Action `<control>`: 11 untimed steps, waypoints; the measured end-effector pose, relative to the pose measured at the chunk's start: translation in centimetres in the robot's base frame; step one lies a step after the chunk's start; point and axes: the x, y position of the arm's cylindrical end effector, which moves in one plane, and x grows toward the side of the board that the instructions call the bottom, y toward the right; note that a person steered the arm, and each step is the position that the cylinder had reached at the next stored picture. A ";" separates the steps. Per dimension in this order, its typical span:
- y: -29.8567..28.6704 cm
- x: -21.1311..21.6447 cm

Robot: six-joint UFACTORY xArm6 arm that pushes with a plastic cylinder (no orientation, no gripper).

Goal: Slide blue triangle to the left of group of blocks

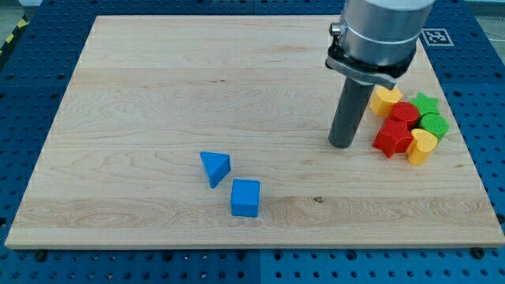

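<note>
The blue triangle [215, 167] lies on the wooden board [158, 95], left of the middle and near the view's bottom. A blue cube [245, 197] sits just below and right of it. The group of blocks is at the view's right: a yellow block [385, 99], a red block [405, 113], a red star-like block [392, 138], a yellow heart-like block [421, 146], a green star [427, 102] and a green block [433, 125]. My tip [342, 145] stands just left of the group, far right of the blue triangle.
The board rests on a blue perforated table [489, 118]. The arm's grey body [377, 35] hangs over the board's upper right. A black-and-white marker tag [436, 36] sits beyond the board's top right corner.
</note>
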 end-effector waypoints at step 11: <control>-25.9 0.8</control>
